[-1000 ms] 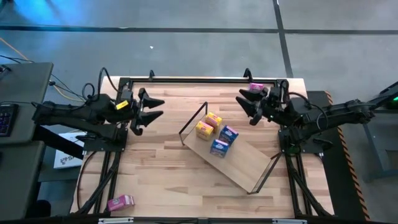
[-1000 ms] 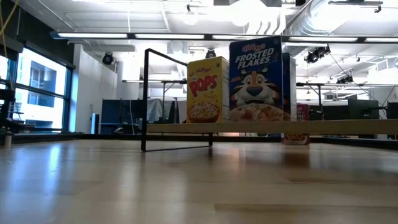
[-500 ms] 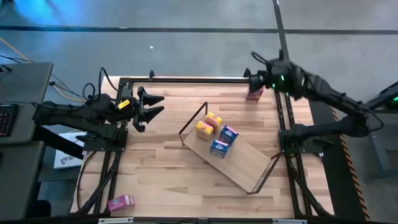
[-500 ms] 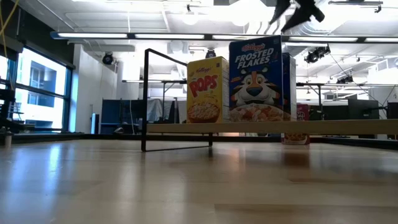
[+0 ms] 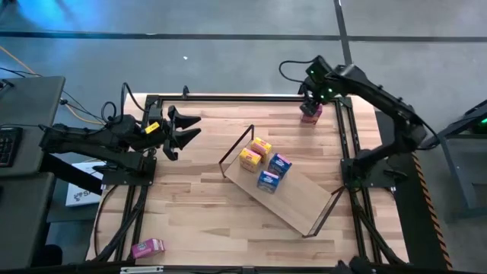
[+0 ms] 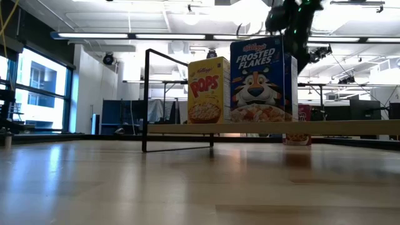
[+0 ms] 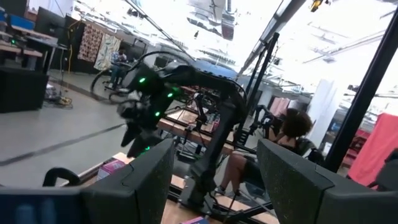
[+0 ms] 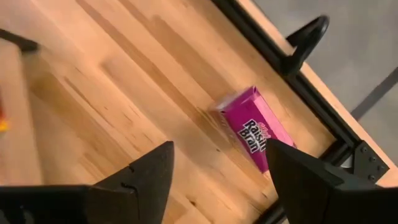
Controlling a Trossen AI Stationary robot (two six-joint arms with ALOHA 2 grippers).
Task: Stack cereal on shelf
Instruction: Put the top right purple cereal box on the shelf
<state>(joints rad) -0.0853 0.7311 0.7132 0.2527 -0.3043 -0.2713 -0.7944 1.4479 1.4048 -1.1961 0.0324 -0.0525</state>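
Observation:
The shelf (image 5: 293, 199) is a long light-wood board with black wire ends, lying diagonally mid-table. Two yellow boxes (image 5: 256, 151) and two blue boxes (image 5: 273, 172) stand on its far-left half; the low view shows them upright (image 6: 209, 90) (image 6: 259, 80). One pink box (image 5: 310, 113) sits on the table by the far edge, also in the right wrist view (image 8: 252, 132). The other pink box (image 5: 148, 247) lies at the near-left corner. My right gripper (image 5: 309, 102) (image 8: 217, 186) hangs open above the far pink box, pointing down. My left gripper (image 5: 185, 129) (image 7: 214, 180) waits open at the table's left.
A black metal frame (image 5: 228, 97) runs along the table's far edge, just behind the far pink box, with a black loop (image 8: 306, 37) standing on it. Bare tabletop (image 5: 190, 205) lies between the shelf and the near-left box. A seated person (image 7: 292, 134) shows beyond the table.
My right arm has come down from high over the table's right side and swung toward the far edge. Its gripper has turned from pointing left to pointing down over the far pink box. No box has moved.

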